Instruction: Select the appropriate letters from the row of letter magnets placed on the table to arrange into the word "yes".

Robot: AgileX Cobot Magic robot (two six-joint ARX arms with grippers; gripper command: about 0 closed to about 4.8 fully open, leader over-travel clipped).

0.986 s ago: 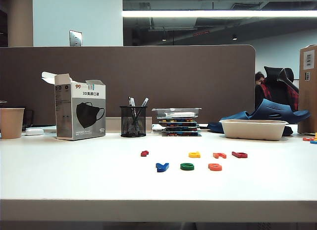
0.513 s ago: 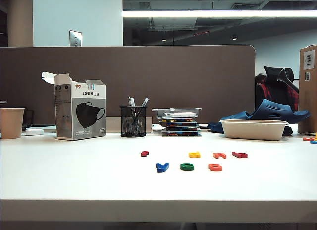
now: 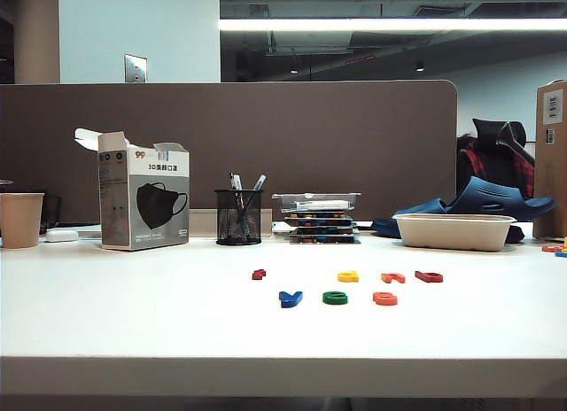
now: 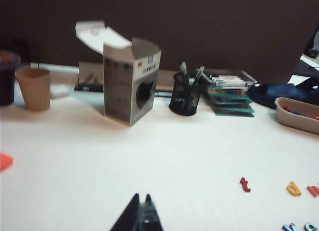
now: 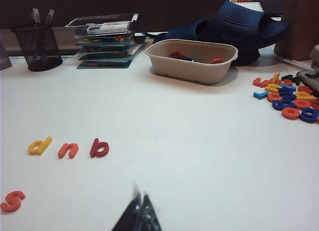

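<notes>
Three letter magnets lie in a front row on the white table point(image 3: 133, 322): the blue Y point(image 3: 290, 298), the green rounded letter point(image 3: 335, 298) and the orange-red s point(image 3: 384, 298). Behind them lie the dark red point(image 3: 259, 274), yellow point(image 3: 348, 276), orange point(image 3: 392, 277) and crimson point(image 3: 429, 276) letters. Neither arm shows in the exterior view. My left gripper point(image 4: 141, 196) is shut and empty, well short of the dark red letter point(image 4: 244, 184). My right gripper point(image 5: 139, 192) is shut and empty, with the s point(image 5: 12, 201) off to one side and the crimson b point(image 5: 99, 148) further out.
Along the brown partition stand a paper cup point(image 3: 20, 220), a mask box point(image 3: 143, 201), a mesh pen holder point(image 3: 238, 216), a stack of flat cases point(image 3: 321, 218) and a beige tray point(image 3: 454, 231). A pile of spare letters point(image 5: 289, 96) lies at the far right.
The letters have not moved. A person's head behind the partition at the right has gone out of sight.
</notes>
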